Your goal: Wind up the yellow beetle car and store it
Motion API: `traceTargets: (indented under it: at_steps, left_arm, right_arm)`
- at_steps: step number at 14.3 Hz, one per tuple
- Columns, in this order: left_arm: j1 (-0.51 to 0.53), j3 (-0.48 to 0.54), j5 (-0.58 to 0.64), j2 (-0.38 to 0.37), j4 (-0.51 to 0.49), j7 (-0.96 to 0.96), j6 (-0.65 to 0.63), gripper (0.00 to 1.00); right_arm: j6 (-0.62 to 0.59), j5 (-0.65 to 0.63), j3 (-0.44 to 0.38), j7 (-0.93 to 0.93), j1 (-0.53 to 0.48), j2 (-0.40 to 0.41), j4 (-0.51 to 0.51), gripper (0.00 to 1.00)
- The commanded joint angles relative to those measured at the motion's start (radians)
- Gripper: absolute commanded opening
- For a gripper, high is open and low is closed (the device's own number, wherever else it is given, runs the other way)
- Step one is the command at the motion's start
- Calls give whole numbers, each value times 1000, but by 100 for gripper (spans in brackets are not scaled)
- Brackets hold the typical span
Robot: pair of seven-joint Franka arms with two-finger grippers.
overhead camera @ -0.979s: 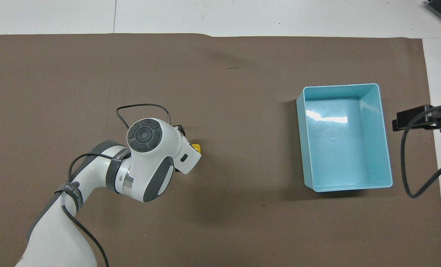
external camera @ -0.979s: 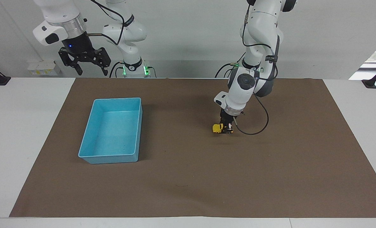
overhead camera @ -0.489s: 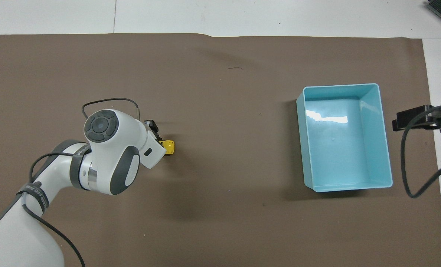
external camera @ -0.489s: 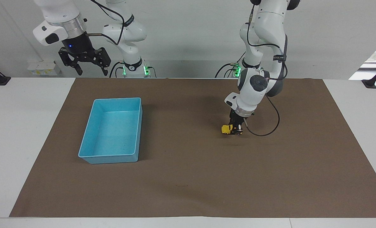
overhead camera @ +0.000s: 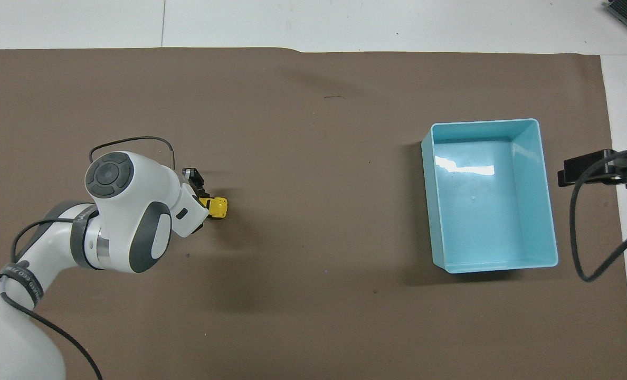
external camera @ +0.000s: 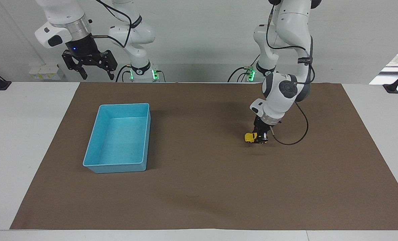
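The yellow beetle car sits low on the brown mat, toward the left arm's end of the table. My left gripper comes down on it from above and is shut on the car's rear half; only its front pokes out. In the overhead view the car sticks out from under the left wrist, which hides most of the left gripper. My right gripper is open and empty, and waits high above the table edge by the right arm's base.
An empty blue bin stands on the mat toward the right arm's end, also in the overhead view. The brown mat covers most of the white table. A black cable loops beside the left wrist.
My left gripper has dragged the car along the mat toward the left arm's end of the table, away from the bin. The right arm has not moved.
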Motion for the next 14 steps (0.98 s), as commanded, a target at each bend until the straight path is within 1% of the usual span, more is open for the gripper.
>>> traceTargets:
  at_steps: [1,3,4,5,6,7,9,10,12,14]
  left_arm:
    - [39,0,-3,33,-39,61,31,0]
    - [47,0,-3,33,-37,78,28,0]
    - [36,-2,-3,31,-25,57,25,21]
    - [10,-2,-3,22,-5,54,-10,98]
    - [-1,3,-3,19,29,57,-59,100]
    - [10,6,-3,5,61,60,-125,100]
    - [34,9,-1,-19,128,59,-214,100]
    - [46,10,-1,-24,150,54,-237,100]
    - [72,12,2,-48,165,4,-240,100]
    - [74,27,76,-51,190,-91,-242,100]
  right_arm:
    - [0,16,1,12,-7,-10,-3,100]
    - [0,16,1,12,-7,-10,-6,100]
    - [0,16,2,12,-7,-10,-6,100]
    - [0,16,1,12,-7,-10,-6,100]
    - [0,16,1,12,-7,-10,-6,100]
    - [0,16,1,12,-7,-10,-6,100]
    - [0,16,1,12,-7,-10,-6,100]
    - [0,16,1,12,-7,-10,-6,100]
    - [0,16,1,12,-7,-10,-6,100]
    - [2,16,1,13,-7,-10,-6,100]
